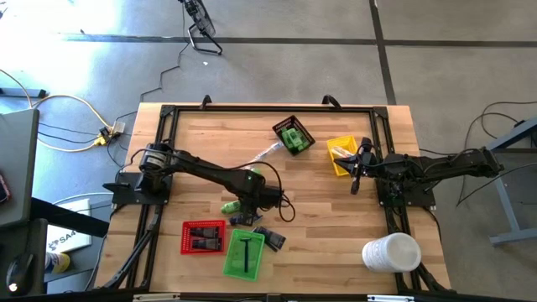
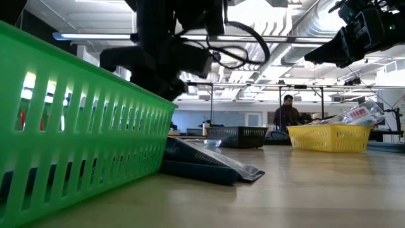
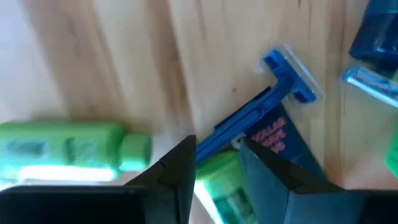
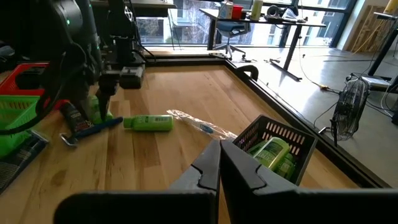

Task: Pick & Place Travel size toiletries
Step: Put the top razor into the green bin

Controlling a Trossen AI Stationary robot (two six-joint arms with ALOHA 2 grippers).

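The left pincer (image 3: 214,171) is low over the tabletop (image 1: 336,218), its jaws a little apart and holding nothing. Between them lies a green bottle (image 3: 224,186), with the handle of a blue razor (image 3: 261,109) running slantwise across it, away from the fingers. A second green bottle (image 3: 68,152) lies just beside, crosswise to them. The left arm is clearly the nearer. The right pincer (image 4: 219,168) is shut and empty, above the far right of the tabletop, near the yellow tray (image 1: 340,153).
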